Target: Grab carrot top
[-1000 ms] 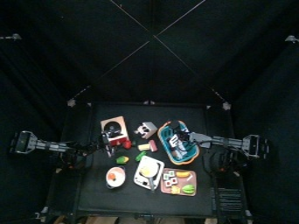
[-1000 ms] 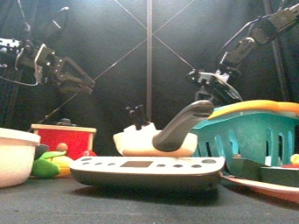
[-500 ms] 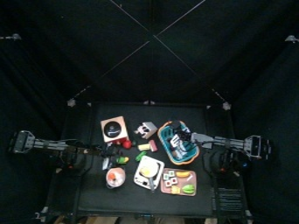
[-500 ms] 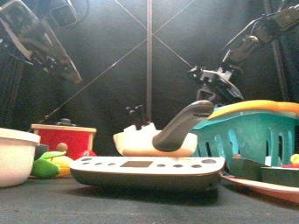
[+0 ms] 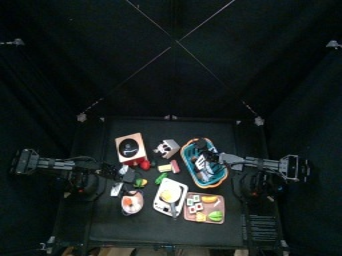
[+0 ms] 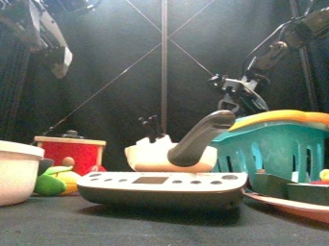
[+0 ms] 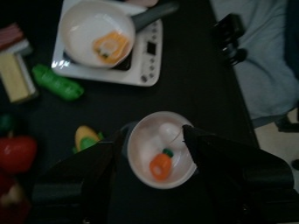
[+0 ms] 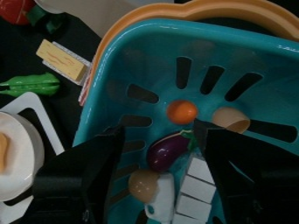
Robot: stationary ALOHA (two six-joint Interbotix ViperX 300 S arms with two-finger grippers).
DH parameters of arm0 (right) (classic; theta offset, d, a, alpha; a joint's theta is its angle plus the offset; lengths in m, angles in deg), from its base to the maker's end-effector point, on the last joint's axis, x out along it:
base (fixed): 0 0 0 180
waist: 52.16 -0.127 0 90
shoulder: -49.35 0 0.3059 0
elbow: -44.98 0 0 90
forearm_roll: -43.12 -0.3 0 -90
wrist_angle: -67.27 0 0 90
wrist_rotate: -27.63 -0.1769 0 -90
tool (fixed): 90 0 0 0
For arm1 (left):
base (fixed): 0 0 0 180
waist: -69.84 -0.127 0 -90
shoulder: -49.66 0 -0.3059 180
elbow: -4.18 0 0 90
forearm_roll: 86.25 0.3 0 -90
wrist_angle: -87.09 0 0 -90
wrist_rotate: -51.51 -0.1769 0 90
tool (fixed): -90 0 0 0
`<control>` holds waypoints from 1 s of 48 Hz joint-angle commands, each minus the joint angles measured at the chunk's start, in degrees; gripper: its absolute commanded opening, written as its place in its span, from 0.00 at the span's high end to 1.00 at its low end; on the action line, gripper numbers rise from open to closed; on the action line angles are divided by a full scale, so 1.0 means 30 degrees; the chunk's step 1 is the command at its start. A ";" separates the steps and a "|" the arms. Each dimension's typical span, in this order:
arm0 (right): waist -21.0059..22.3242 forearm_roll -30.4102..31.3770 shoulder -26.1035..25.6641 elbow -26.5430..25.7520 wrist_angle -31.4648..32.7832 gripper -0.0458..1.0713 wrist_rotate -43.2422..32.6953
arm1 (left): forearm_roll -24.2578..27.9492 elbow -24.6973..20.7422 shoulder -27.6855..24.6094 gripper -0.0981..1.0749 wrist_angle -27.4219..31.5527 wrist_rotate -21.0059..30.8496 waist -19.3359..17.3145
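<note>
Left arm (image 6: 49, 38) has swung toward the front camera over the past second, its wide-open left gripper (image 7: 156, 144) now tipped down above the white bowl (image 7: 163, 149) holding the carrot (image 7: 162, 166)

Both arms are showing matte black, jointed segments with cabling trailing along them. The left gripper (image 7: 155, 144) and right gripper (image 8: 149, 144) are each showing two broad black jaws.
</note>
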 commanded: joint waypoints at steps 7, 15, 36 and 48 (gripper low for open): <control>-0.0029 0.0029 -0.0439 0.0059 -0.0322 0.11 -0.0059 | 0.6592 -0.0586 -0.0527 0.13 0.2344 0.6973 0.3457; -0.0029 -0.0469 -0.0205 0.0352 -0.0791 0.11 -0.0088 | 0.8672 -0.0117 -0.0732 0.13 0.1348 1.0020 0.6621; 0.0000 -0.0674 -0.0176 0.0439 -0.1201 0.11 -0.0059 | 0.9023 0.1553 -0.2959 0.13 -0.2607 1.1309 0.7793; 0.0000 -0.0703 0.0088 0.0439 -0.1289 0.11 -0.0059 | 0.8291 0.2432 -0.4043 0.13 -0.5244 1.1279 0.7881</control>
